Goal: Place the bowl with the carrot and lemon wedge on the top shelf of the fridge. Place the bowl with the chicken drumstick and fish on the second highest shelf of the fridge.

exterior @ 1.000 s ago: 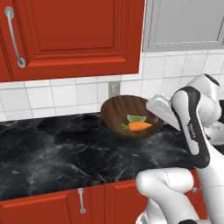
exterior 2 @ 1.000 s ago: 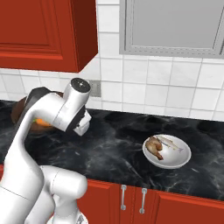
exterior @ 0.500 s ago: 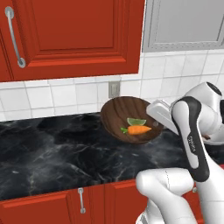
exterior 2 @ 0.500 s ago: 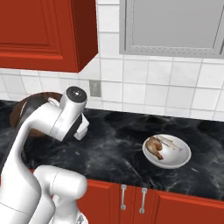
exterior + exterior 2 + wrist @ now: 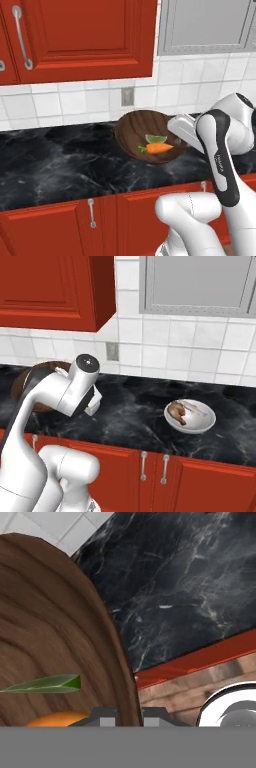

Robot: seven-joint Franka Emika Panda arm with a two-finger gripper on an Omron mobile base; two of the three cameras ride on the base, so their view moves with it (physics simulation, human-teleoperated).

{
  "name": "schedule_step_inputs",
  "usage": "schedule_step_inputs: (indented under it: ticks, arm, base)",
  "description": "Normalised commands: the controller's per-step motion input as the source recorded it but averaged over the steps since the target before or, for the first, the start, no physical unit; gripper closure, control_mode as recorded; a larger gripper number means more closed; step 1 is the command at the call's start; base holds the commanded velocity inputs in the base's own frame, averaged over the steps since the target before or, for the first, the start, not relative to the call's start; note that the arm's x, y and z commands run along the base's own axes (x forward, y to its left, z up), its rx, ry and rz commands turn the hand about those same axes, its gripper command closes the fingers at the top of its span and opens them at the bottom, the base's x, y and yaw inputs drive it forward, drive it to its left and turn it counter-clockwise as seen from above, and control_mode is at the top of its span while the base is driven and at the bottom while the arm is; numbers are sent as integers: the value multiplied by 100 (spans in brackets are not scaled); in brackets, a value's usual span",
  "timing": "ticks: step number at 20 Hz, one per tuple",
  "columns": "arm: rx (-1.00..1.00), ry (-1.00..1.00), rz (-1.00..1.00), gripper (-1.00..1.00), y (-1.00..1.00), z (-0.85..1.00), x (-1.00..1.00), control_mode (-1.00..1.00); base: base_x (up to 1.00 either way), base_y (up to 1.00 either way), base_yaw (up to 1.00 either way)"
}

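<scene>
The dark brown wooden bowl (image 5: 142, 131) hangs tilted just above the black counter, its inside facing the left base camera. The orange carrot (image 5: 160, 148) and the lemon wedge (image 5: 155, 138) rest low in it. My gripper (image 5: 176, 131) is shut on the bowl's right rim. In the hand view the rim of the bowl (image 5: 45, 632) runs down between my fingertips (image 5: 102, 716), with the carrot (image 5: 57, 718) and a green sliver (image 5: 47, 684) inside. The white bowl (image 5: 192, 420) stands on the counter with the drumstick (image 5: 176, 412) and fish (image 5: 193, 408). The fridge shelves are out of view.
Red upper cabinets (image 5: 75, 35) and a grey panel (image 5: 205, 25) hang above the tiled wall. A wall outlet (image 5: 127, 96) sits behind the brown bowl. The counter's front edge and red drawers (image 5: 165, 476) are below. My arm's elbow (image 5: 85, 381) stands between the two bowls.
The brown bowl has stayed in my grip and sunk slightly towards me. My elbow has hardly moved. In the right base view the whole scene has shifted up a little.
</scene>
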Motion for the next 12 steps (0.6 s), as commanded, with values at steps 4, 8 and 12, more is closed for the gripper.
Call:
schedule_step_inputs:
  ticks: [4, 8, 12]
  arm:
    - [0, 0, 0, 100, 0, 0, 0, 100]
    - [0, 0, 0, 100, 0, 0, 0, 100]
    - [0, 0, 0, 100, 0, 0, 0, 100]
  base:
    - [-40, 0, 3]
    - [-34, 0, 5]
    - [-14, 2, 16]
